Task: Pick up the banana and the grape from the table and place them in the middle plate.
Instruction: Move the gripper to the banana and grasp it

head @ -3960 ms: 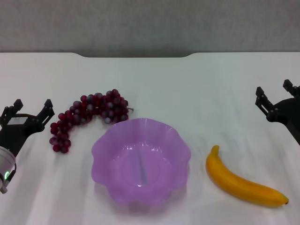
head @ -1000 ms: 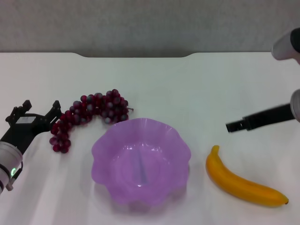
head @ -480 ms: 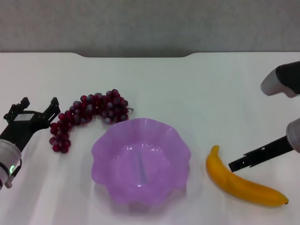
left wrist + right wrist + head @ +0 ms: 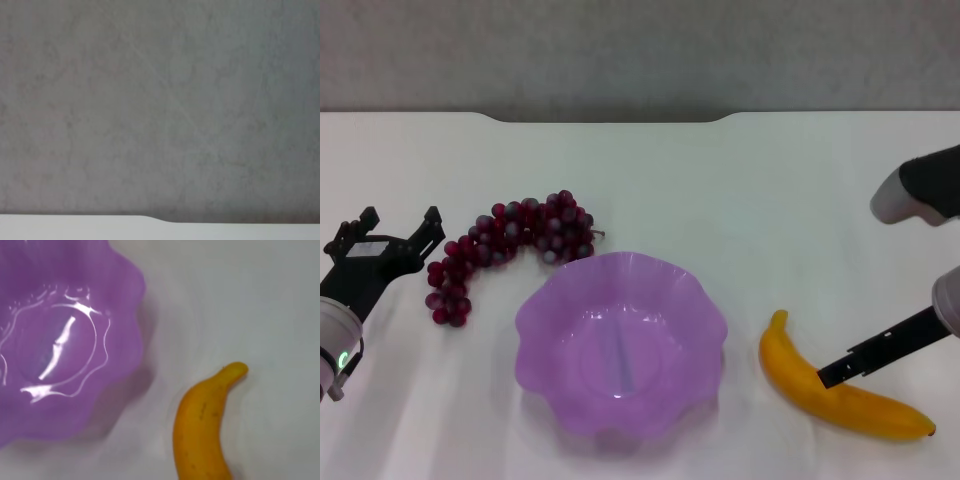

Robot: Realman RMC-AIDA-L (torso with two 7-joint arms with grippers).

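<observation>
Right tool [image 4: 825, 377] reaches in from the right edge as a dark bar whose tip overlaps the banana [image 4: 840, 393] about mid-length; whether its fingers are apart or together cannot be told. That banana lies flat on the white tabletop [image 4: 720, 190], right of the plate [image 4: 620, 345], stem end toward the plate, dark tip pointing away. It looks smooth, firm and curved, yellow-orange with faint specks in the right wrist view [image 4: 202, 435]. I judge it light and stiff enough to lift as one piece, best taken across its thick middle, where the skin may be slick and it could roll.

Left tool [image 4: 382, 246] hovers spread open just left of the grapes [image 4: 510, 245], not touching them. The bunch is long, knobbly, dark red-purple with a greyish sheen, probably floppy, so a hold near its thick centre seems wise.

Between both fruits, the plate is translucent purple plastic, shallow, glossy, with a scalloped rim, and holds nothing.
</observation>
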